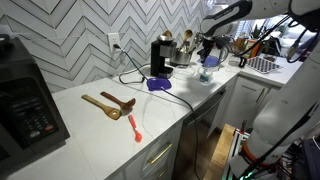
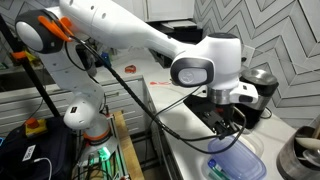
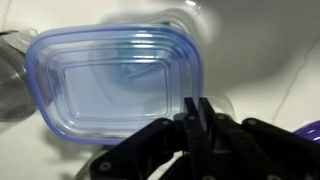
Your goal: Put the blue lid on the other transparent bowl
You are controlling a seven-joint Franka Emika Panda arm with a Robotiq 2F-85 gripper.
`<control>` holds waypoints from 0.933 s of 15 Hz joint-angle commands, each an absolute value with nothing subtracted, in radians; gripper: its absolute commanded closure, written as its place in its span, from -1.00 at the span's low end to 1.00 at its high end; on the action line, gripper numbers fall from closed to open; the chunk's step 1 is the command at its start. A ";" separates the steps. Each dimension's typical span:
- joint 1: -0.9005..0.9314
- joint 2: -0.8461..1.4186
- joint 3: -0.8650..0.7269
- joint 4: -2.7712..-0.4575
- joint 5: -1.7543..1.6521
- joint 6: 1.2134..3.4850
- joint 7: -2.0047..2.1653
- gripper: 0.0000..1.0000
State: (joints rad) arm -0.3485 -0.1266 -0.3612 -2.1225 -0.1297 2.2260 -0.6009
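The blue lid (image 3: 115,85) is a translucent light-blue piece with rounded corners and fills most of the wrist view. My gripper (image 3: 195,118) has its two fingers close together on the lid's near edge. In an exterior view the gripper (image 1: 207,60) hangs over the far end of the counter with the lid (image 1: 207,73) under it. In an exterior view the gripper (image 2: 228,125) is just above a transparent bowl (image 2: 236,164) with blue at its top. Clear bowl rims show blurred at the left (image 3: 12,70) and top (image 3: 170,10) of the wrist view.
A dark purple-blue squat object (image 1: 157,84) sits mid-counter by a black coffee machine (image 1: 160,55) with a cable. Wooden utensils (image 1: 108,105) and a red tool (image 1: 134,127) lie nearer. A black appliance (image 1: 25,100) stands at the near end, a flat checkered board (image 1: 262,63) beyond.
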 commanded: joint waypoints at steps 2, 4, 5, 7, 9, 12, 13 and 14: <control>-0.283 -0.219 -0.314 -2.209 -0.191 2.250 -0.681 0.96; -0.248 -0.205 -0.297 -2.193 -0.170 2.240 -0.719 0.96; -0.238 -0.185 -0.286 -2.177 -0.177 2.245 -0.714 0.96; -0.218 -0.137 -0.275 -2.136 -0.162 2.236 -0.705 0.96; -0.208 -0.093 -0.276 -2.093 -0.123 2.223 -0.706 0.96; -0.216 -0.018 -0.280 -2.033 -0.077 2.210 -0.717 0.96; -0.222 0.007 -0.281 -2.011 -0.060 2.207 -0.726 0.96; -0.228 0.032 -0.282 -1.989 -0.040 2.203 -0.736 0.96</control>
State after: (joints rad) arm -0.2141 -0.0539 -0.2705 -2.0685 -0.1001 2.2277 -0.6898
